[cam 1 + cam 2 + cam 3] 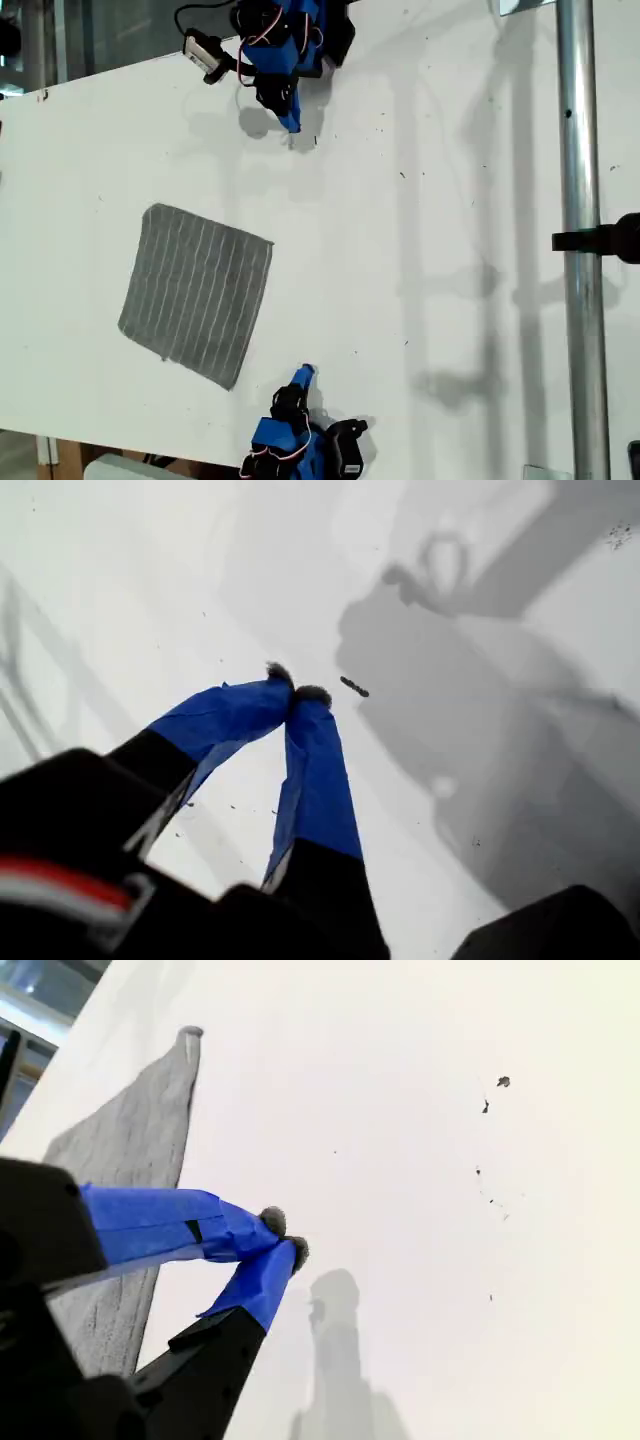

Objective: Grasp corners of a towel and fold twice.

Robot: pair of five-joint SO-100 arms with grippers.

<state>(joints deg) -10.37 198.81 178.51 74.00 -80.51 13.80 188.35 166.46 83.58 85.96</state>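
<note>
The thin dark gray striped towel (197, 293) lies flat on the white table (420, 250), untouched. My first gripper (297, 693) and my second gripper (284, 1237) are both pressed together, empty. Risk: pinching cloth away from a corner bunches the fold.

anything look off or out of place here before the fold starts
Nothing much stands out. The towel lies flat and unfolded on the white table, turned askew to the table's edges. My first gripper and my second gripper are shut and empty, clear of it.
</note>
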